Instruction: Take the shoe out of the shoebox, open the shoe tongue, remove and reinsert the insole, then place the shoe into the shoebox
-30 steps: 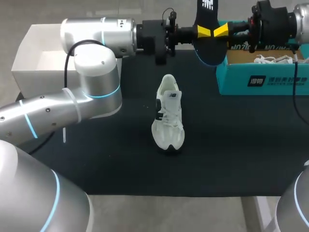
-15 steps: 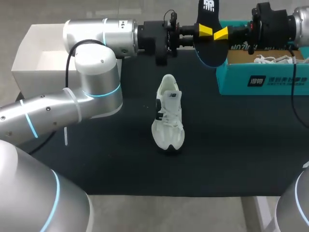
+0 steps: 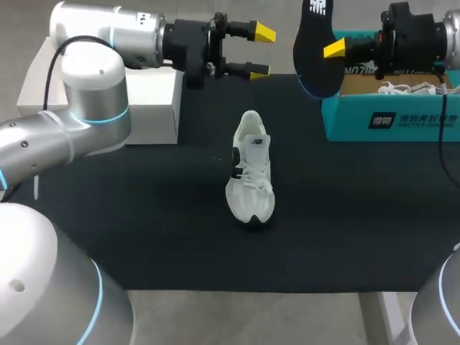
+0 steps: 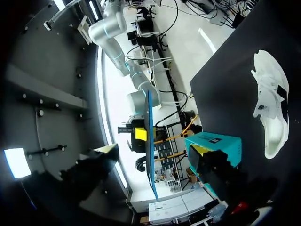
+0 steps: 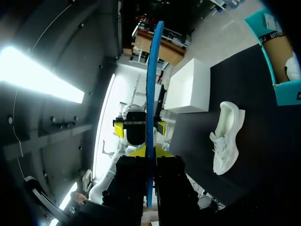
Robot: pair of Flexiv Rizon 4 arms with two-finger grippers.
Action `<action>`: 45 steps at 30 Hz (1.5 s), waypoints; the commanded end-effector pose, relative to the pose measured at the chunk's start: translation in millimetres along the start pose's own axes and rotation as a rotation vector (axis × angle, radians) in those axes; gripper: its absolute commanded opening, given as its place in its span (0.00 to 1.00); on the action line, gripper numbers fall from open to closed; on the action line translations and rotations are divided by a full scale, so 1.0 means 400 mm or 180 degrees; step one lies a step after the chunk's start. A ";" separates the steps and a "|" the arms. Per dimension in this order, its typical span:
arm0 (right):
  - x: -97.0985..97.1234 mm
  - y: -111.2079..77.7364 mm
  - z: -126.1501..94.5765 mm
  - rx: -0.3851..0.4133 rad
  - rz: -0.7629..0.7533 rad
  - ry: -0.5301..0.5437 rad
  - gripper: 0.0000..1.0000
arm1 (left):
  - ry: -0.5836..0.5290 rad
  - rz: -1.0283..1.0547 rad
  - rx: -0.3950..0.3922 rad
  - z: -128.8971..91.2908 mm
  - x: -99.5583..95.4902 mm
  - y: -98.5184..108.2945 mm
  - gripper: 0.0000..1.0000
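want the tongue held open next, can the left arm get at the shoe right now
Probably yes: the left fingers are open and empty, and the shoe lies alone, uncovered, with nothing between them.

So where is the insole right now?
Head view, far side, right of middle: the insole is flat in the air, held in the right gripper, just left of the teal shoebox and apart from the open left gripper.

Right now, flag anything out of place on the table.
Only the insole: it is out of the shoe, held flat in the air by the right jaws, beside the shoebox. The shoe stands alone on the mat; nothing looks spilled or damaged.
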State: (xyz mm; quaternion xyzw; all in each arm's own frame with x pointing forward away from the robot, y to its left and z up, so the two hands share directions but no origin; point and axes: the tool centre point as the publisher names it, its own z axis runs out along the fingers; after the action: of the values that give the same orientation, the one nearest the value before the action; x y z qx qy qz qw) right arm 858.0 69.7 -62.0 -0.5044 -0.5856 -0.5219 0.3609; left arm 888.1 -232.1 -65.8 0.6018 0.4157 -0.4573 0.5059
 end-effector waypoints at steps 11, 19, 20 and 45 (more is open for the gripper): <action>0.006 0.000 0.004 -0.0024 0.0000 -0.0048 0.00 | 0.0674 -0.0284 0.0031 -0.315 0.044 -0.043 1.00; 0.022 0.005 0.009 -0.0240 -0.0294 -0.0076 0.00 | 0.1073 -0.0634 -0.0242 -0.474 0.107 -0.098 1.00; 0.027 0.010 0.008 -0.0288 -0.0390 -0.0082 0.00 | 0.1149 -0.0618 -0.0220 -0.494 0.117 -0.107 1.00; 0.089 0.089 0.003 -0.0490 -0.1211 -0.0507 0.00 | 0.1649 -0.0755 -0.0947 -0.668 0.227 -0.110 1.00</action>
State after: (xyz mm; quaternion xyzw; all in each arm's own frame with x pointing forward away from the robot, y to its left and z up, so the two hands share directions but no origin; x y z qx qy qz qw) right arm 885.7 74.7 -19.7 -0.4482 -0.6561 -0.5826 0.1710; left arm 906.2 47.2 -140.9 0.5725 0.6551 -0.2889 0.3995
